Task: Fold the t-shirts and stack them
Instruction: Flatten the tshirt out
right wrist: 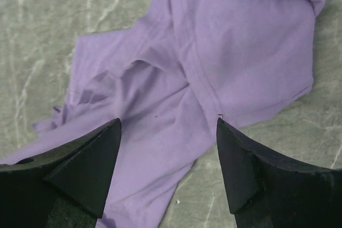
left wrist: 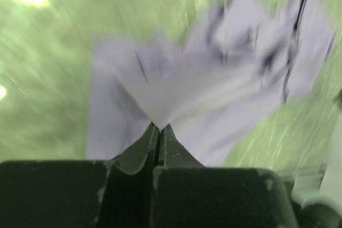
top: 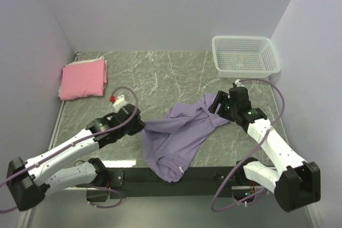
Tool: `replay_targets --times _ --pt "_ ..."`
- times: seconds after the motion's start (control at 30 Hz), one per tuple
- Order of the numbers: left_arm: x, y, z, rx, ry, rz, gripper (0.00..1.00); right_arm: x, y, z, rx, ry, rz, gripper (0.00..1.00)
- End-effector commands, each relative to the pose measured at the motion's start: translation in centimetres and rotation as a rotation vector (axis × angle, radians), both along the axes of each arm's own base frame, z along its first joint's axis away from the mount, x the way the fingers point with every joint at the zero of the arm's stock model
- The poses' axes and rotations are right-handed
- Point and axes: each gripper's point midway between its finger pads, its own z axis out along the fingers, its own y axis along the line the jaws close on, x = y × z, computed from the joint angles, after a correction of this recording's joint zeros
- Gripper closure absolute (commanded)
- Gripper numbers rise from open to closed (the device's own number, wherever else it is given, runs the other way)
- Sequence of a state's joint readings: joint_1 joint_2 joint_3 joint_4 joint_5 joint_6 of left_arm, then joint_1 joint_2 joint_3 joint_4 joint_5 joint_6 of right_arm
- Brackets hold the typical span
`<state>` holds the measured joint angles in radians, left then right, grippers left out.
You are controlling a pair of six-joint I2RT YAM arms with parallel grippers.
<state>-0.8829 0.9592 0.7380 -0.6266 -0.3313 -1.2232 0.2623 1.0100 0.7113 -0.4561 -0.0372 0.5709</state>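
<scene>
The lavender t-shirt [top: 184,132] lies crumpled at the middle of the table, its lower part reaching the near edge. My left gripper [top: 140,126] is at the shirt's left edge. In the blurred left wrist view its jaws are shut [left wrist: 159,126], and the lavender t-shirt [left wrist: 214,78] pulls up into a peak at their tips. My right gripper [top: 216,105] hangs over the shirt's upper right part. It stands open [right wrist: 167,124] just above the lavender t-shirt [right wrist: 235,41] with nothing between its fingers. The pink t-shirt [top: 83,78] lies folded at the far left.
A white mesh basket [top: 243,38] stands at the back right corner. The table [top: 160,73] is grey-green marble, with walls close on the left, back and right. The arm bases sit along the near edge.
</scene>
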Motion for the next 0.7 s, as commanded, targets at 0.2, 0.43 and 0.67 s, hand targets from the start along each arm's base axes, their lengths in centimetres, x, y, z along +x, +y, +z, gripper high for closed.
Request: replay_targets --times 0.2,0.43,0.67 --pt "5.7 7.2 4.8 0.150 -0.131 0.068 0.99 2.6 0.2 -4.4 -0.055 0.085 -0.015 0.23" --pt "6.2 7.7 5.1 0.142 -0.141 0.075 0.99 3.7 1.8 -7.0 -0.083 0.182 0.058 0.27" --pt "6.4 9.0 5.1 0.158 -0.142 0.096 0.99 3.7 1.6 -7.7 -0.124 0.228 0.054 0.69"
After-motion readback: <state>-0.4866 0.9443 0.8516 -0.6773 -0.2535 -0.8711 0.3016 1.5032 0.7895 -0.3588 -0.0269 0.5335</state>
